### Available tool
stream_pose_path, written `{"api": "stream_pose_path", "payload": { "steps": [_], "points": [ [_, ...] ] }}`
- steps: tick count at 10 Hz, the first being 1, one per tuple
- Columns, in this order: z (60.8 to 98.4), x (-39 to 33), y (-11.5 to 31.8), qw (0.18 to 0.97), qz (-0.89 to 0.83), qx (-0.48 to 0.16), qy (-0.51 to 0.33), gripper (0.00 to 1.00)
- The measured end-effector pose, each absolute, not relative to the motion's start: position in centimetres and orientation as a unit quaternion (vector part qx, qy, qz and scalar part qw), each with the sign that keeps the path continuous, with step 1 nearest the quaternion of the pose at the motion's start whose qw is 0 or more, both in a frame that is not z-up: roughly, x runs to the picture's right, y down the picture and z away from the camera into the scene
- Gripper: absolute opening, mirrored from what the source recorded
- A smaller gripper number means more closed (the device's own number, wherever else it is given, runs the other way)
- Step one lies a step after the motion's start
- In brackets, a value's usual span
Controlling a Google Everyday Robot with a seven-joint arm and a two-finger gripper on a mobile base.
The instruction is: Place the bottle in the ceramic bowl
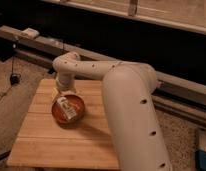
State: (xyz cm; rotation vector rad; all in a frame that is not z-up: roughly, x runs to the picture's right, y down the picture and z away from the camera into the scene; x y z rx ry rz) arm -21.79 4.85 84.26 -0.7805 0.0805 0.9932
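Note:
The orange-red ceramic bowl (69, 109) sits on the left part of a wooden table (71, 140). The clear bottle (66, 107), with its white cap and label, lies on its side inside the bowl. My gripper (60, 91) hangs from the wrist just above the bowl's far rim. It is open and holds nothing, and the bottle lies free below it. The big white arm (128, 107) reaches in from the lower right.
The slatted wooden table stands on a speckled floor (16, 100). A long metal rail (41, 47) runs behind it in front of a dark wall. A small black object on a cable (15, 78) lies on the floor to the left.

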Motion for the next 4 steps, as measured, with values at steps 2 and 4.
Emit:
{"api": "stream_pose_path", "payload": {
  "steps": [2,4],
  "points": [
    [84.32,-21.58,4.8,0.806,0.465,-0.364,0.038,0.8],
    [84.25,-21.82,4.87,0.806,0.464,-0.365,0.038,0.8]
  ]
}}
